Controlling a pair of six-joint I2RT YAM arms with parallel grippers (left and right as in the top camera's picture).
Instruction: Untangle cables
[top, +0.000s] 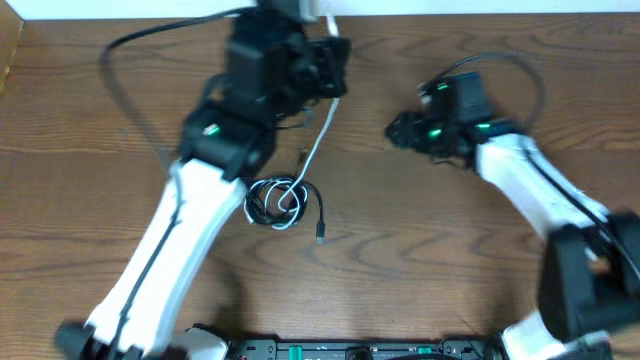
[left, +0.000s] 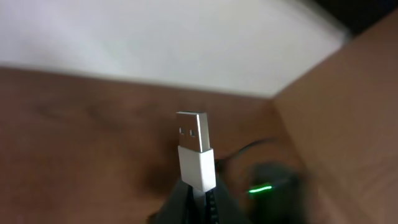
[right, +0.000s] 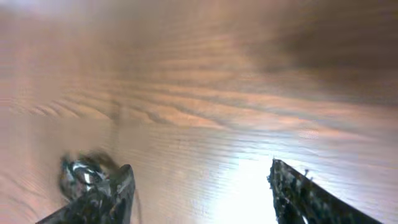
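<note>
Left hand (left: 196, 202), mostly cut off, clenches the white cable (top: 318, 140) by its plug (left: 195, 149); the blurred right hand (right: 199, 193) gapes empty.

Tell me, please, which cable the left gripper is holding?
The white cable, its USB plug pinched in the jaws; the black cable lies on the table.

The counter (top: 420, 250) is mid-brown with darker wood grain streaking across it; the white cable (top: 316, 143) is plain white; its plug (left: 196, 167) is white with a silver metal tip; the black cable (top: 320, 212), looped in with the white cable, is plain black; the left arm (top: 170, 250) and right arm (top: 530, 180) are white with black housings and small green lights; the right claw (right: 199, 196) is black.
</note>
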